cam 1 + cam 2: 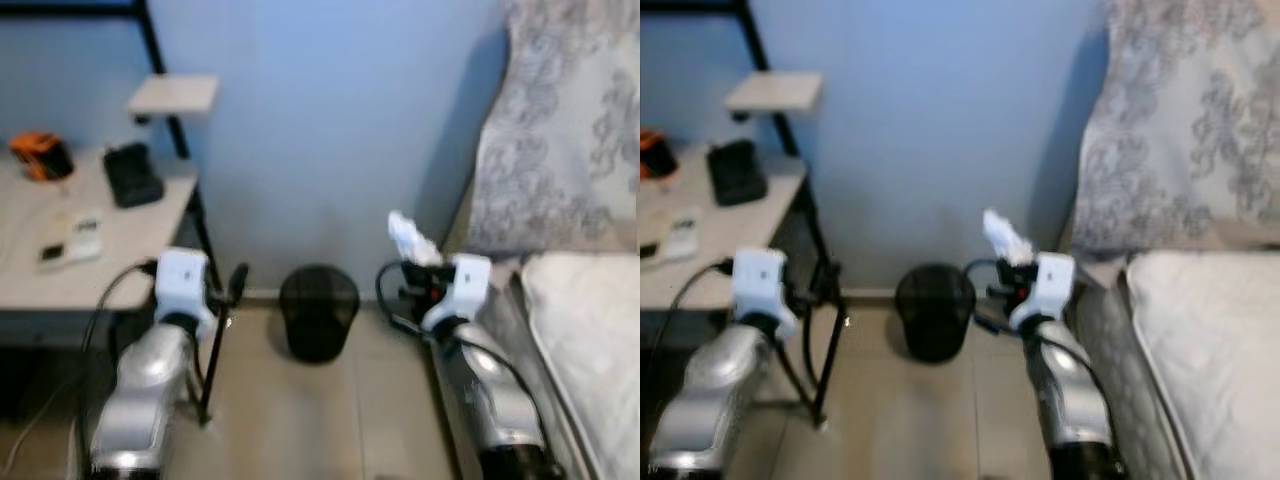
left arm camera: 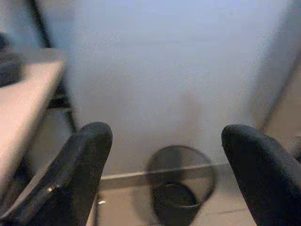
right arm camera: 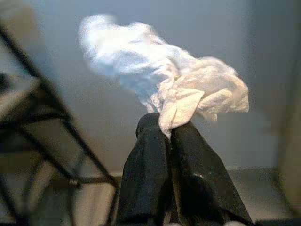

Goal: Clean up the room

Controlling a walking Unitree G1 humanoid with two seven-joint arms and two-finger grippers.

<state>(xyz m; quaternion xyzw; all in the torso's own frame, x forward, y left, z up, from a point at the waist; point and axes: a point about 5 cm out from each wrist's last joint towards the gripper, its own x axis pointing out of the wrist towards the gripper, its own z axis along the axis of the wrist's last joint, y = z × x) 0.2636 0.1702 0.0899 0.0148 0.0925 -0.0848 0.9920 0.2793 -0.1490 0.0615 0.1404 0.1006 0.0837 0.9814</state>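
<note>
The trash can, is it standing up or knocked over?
Standing up. The black mesh trash can sits on the floor by the blue wall, its round mouth facing up. The left wrist view looks down into it.

Ahead of me: plain blue wall, beige tile floor. On my left, light wood desk w/ black metal frame and small upper shelf. On my right, bed w/ white mattress and grey patterned headboard cover. Soft, dim light.
</note>
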